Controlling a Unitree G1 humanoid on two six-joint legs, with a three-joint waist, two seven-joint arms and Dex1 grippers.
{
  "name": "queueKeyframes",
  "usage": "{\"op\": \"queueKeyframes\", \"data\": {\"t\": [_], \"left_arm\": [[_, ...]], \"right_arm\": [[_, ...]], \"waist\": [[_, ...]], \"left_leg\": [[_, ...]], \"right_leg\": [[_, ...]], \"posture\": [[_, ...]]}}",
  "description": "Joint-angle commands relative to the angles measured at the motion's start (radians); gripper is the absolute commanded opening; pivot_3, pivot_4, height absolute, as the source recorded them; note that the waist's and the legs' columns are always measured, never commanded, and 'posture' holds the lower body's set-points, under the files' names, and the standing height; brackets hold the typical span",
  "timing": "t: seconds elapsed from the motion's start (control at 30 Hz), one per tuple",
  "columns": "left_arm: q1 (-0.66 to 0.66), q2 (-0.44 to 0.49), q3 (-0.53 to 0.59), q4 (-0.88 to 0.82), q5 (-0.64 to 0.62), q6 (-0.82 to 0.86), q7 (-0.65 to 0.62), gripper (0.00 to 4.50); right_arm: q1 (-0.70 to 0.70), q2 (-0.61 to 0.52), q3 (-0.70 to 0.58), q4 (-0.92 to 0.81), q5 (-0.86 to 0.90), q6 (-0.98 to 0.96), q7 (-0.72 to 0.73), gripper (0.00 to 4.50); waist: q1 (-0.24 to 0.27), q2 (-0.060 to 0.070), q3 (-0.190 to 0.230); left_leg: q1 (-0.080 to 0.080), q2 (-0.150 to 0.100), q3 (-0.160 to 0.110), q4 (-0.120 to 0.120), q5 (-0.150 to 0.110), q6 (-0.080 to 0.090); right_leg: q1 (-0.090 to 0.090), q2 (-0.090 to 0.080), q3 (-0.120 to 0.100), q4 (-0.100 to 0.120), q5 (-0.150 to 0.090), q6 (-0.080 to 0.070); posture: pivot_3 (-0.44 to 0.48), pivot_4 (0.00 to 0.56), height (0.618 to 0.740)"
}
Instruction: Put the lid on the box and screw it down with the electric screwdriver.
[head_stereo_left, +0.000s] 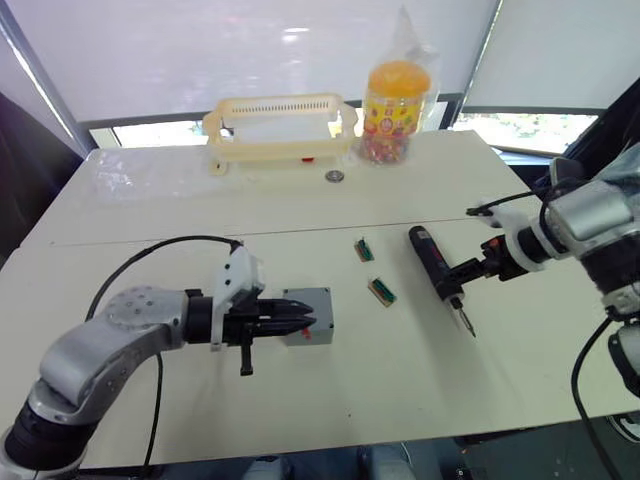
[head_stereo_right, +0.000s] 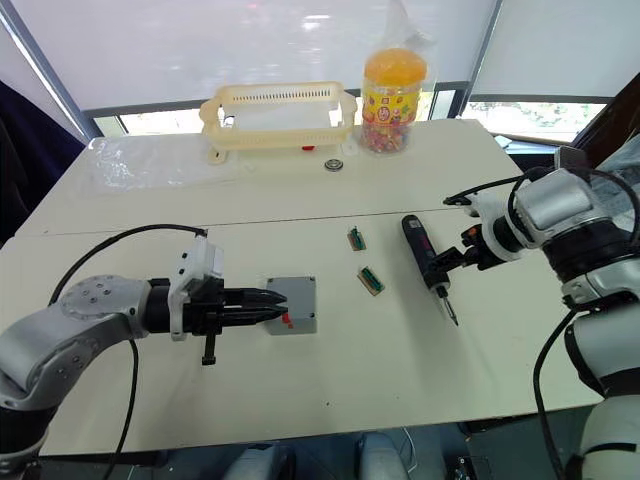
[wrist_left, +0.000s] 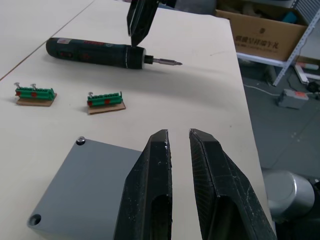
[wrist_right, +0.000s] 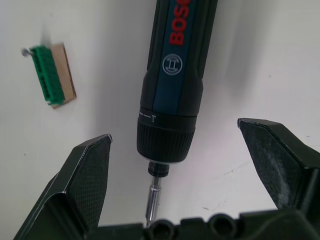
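The grey box (head_stereo_right: 298, 322) stands on the table in front of me with the flat lid (wrist_left: 85, 185) lying on top. One lid corner holds a screw (wrist_left: 80, 141); another corner shows a bare hole (wrist_left: 34, 218). My left gripper (head_stereo_left: 303, 322) is shut, with a thin slit between its fingers, and its tips reach over the lid's edge. The black electric screwdriver (head_stereo_left: 432, 262) lies flat on the table to the right, bit pointing toward me. My right gripper (wrist_right: 175, 135) is wide open with a finger on either side of the tool's front collar, just above it.
Two small green terminal blocks (head_stereo_left: 365, 249) (head_stereo_left: 382, 291) lie between the box and the screwdriver. A cream basket (head_stereo_left: 280, 125), a candy jar (head_stereo_left: 397, 100) and a small metal ring (head_stereo_left: 334, 176) sit at the table's far side. The table's right edge is close to my right arm.
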Motion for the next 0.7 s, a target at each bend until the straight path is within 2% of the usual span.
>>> {"op": "queueKeyframes", "data": {"t": [0.03, 0.13, 0.17, 0.23, 0.33, 0.37, 0.47, 0.63, 0.7], "left_arm": [[0.011, 0.004, 0.04, -0.037, -0.015, -0.004, 0.023, 0.59], [0.021, 0.007, 0.036, -0.024, 0.002, -0.017, 0.024, 0.59], [0.027, 0.01, 0.032, -0.017, 0.013, -0.023, 0.021, 0.59], [0.036, 0.021, 0.027, -0.007, 0.027, -0.031, 0.008, 0.59], [0.037, 0.032, 0.019, -0.004, 0.031, -0.035, -0.019, 0.59], [0.037, 0.034, 0.017, -0.009, 0.028, -0.034, -0.026, 0.59], [0.035, 0.035, 0.018, -0.006, 0.03, -0.034, -0.034, 0.59], [0.015, 0.016, 0.074, 0.063, 0.014, -0.025, -0.01, 0.59], [-0.009, 0.007, 0.106, 0.126, 0.004, -0.026, -0.001, 0.59]], "right_arm": [[-0.037, 0.048, 0.005, 0.076, -0.047, -0.02, 0.044, 4.43], [-0.036, 0.11, 0.012, 0.142, -0.09, -0.055, 0.054, 4.43], [-0.027, 0.129, 0.021, 0.161, -0.112, -0.077, 0.053, 4.21], [-0.011, 0.158, 0.023, 0.199, -0.155, -0.117, 0.034, 3.62], [-0.019, 0.186, -0.002, 0.253, -0.186, -0.118, 0.04, 2.08], [-0.016, 0.192, -0.013, 0.261, -0.194, -0.12, 0.035, 1.79], [-0.006, 0.205, -0.06, 0.273, -0.205, -0.106, 0.016, 1.78], [-0.101, 0.239, -0.406, 0.409, -0.125, -0.036, -0.173, 1.78], [-0.11, 0.216, -0.567, 0.315, -0.068, -0.088, -0.221, 1.78]], "waist": [[-0.001, 0.0, 0.0], [-0.001, 0.0, 0.0], [-0.001, 0.0, 0.0], [-0.001, 0.0, 0.0], [0.0, -0.001, -0.001], [0.0, -0.001, -0.001], [-0.003, -0.002, -0.001], [-0.003, -0.001, -0.001], [0.001, 0.001, 0.001]], "left_leg": [[0.0, 0.0, 0.0, 0.0, 0.0, 0.0], [0.0, 0.0, 0.0, 0.0, 0.0, 0.0], [0.0, 0.0, 0.0, 0.0, 0.0, 0.0], [0.0, 0.0, 0.0, 0.0, 0.0, 0.0], [0.0, 0.0, 0.0, 0.0, 0.0, -0.001], [0.001, 0.0, 0.0, 0.001, 0.0, -0.001], [0.002, 0.0, -0.001, 0.001, 0.0, -0.001], [0.002, 0.0, 0.0, 0.001, 0.001, -0.001], [0.001, 0.0, 0.0, 0.001, 0.001, -0.001]], "right_leg": [[0.0, 0.0, 0.0, 0.0, 0.0, 0.0], [0.0, 0.0, 0.0, 0.001, 0.0, 0.0], [0.0, 0.0, 0.0, 0.001, 0.0, 0.0], [-0.001, 0.0, 0.0, 0.001, 0.0, 0.0], [0.0, 0.0, 0.0, 0.001, 0.0, 0.0], [0.001, 0.0, 0.0, 0.001, 0.0, 0.0], [0.002, 0.0, 0.0, 0.001, 0.0, 0.0], [0.002, 0.0, 0.0, 0.001, 0.001, -0.001], [0.0, 0.0, 0.0, 0.002, 0.001, -0.001]], "posture": [[0.0, 0.15, 0.74], [0.0, 0.15, 0.74], [0.0, 0.15, 0.74], [0.0, 0.15, 0.74], [0.0, 0.15, 0.74], [0.0, 0.15, 0.74], [0.0, 0.15, 0.74], [0.0, 0.15, 0.74], [0.0, 0.15, 0.74]]}}
